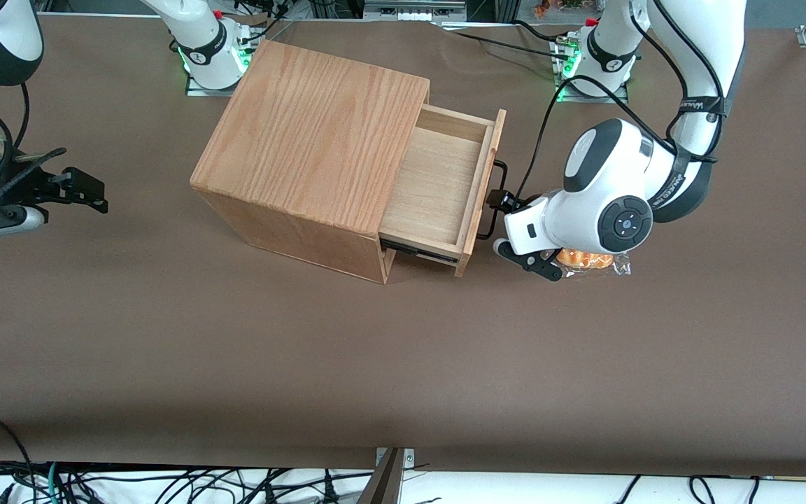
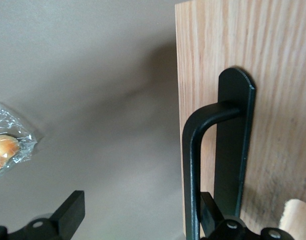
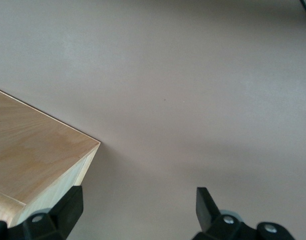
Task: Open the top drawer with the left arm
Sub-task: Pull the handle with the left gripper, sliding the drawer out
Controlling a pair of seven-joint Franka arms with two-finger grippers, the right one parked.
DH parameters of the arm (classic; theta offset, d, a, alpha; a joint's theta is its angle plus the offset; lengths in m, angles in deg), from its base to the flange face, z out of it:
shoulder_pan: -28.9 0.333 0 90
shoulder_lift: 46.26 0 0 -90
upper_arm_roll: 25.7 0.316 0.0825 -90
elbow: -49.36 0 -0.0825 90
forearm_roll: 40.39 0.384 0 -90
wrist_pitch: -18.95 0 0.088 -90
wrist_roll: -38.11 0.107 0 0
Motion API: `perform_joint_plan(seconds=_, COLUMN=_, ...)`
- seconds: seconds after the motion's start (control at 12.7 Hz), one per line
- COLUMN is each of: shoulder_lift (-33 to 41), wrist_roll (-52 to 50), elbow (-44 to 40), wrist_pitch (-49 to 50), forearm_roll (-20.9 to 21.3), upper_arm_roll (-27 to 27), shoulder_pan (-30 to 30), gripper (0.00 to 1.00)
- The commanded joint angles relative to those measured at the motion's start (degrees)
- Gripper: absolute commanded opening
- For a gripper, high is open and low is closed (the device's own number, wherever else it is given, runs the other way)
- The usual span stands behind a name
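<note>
Front view: the top drawer (image 1: 445, 185) stands well pulled out of the oak casing (image 1: 319, 140), its bare floor showing, roughly at the table's centre and at about 9 o'clock from the left arm (image 1: 613, 203). The black bar handle (image 1: 497, 199) on the drawer front faces the working arm's end of the table. The gripper (image 1: 515, 227) sits right at that handle, one finger near the bar's middle and the other lower, nearer the camera. A wrapped orange snack (image 1: 588, 260) lies on the brown table (image 1: 403, 350) just under the arm's wrist.

Left wrist view: the fingers (image 2: 67, 212) are spread wide; one stands clear over the table, the other is between the handle (image 2: 193, 165) and its mounting plate (image 2: 233, 145). Nothing is clamped between them.

Right wrist view: only a corner of the casing (image 3: 37, 150) and table.

By my reading the pull is still under way, with one finger hooked behind the bar; what remains calls for drawing the drawer further out, toward 3 o'clock, without snagging it or nudging the snack
</note>
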Motion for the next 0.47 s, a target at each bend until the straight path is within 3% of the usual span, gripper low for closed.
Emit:
perform_joint_plan(seconds=0.0, shoulder_lift=1.3, wrist_roll=3.9, elbow=1.3, wrist_pitch=1.0, forearm_roll=1.6, upper_arm_roll=0.1, shoulder_pan=1.6, gripper=1.0)
perform_joint_plan(seconds=0.39, shoulder_lift=1.4, wrist_roll=3.9, elbow=1.4, wrist_pitch=1.2, forearm_roll=1.6, upper_arm_roll=0.1, shoulder_pan=2.3, gripper=1.0)
